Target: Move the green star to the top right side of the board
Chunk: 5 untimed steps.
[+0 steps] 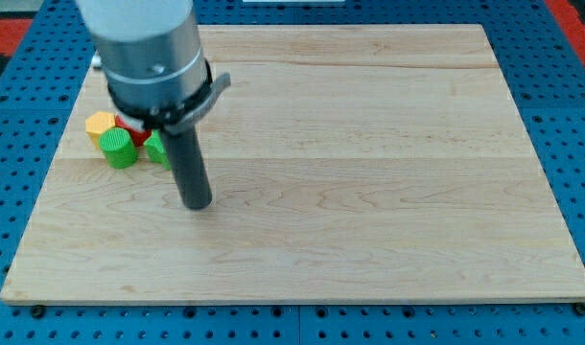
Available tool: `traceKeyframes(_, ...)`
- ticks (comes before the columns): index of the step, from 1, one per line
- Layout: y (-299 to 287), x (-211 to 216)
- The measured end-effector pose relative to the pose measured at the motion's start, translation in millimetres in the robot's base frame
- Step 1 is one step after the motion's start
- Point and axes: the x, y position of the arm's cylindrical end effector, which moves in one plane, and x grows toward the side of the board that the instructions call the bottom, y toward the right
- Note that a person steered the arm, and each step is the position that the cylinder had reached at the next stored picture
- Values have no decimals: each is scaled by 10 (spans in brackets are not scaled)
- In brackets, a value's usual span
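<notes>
My tip [197,203] is down on the board [369,192], just right of the block cluster at far left. No gripper, bare rod. Green star [158,149] partly hidden behind rod; green cylinder [118,149], yellow block [101,123], red block [131,127] beside it.

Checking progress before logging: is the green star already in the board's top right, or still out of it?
Out of it. The green block, shape half hidden behind the rod, sits at the wooden board's left edge; my tip rests just right of it.
</notes>
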Motion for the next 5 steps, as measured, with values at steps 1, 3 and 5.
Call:
traceKeyframes(1,-528,146)
traceKeyframes(3,-1007,-380)
traceKeyframes(5,-575,-565)
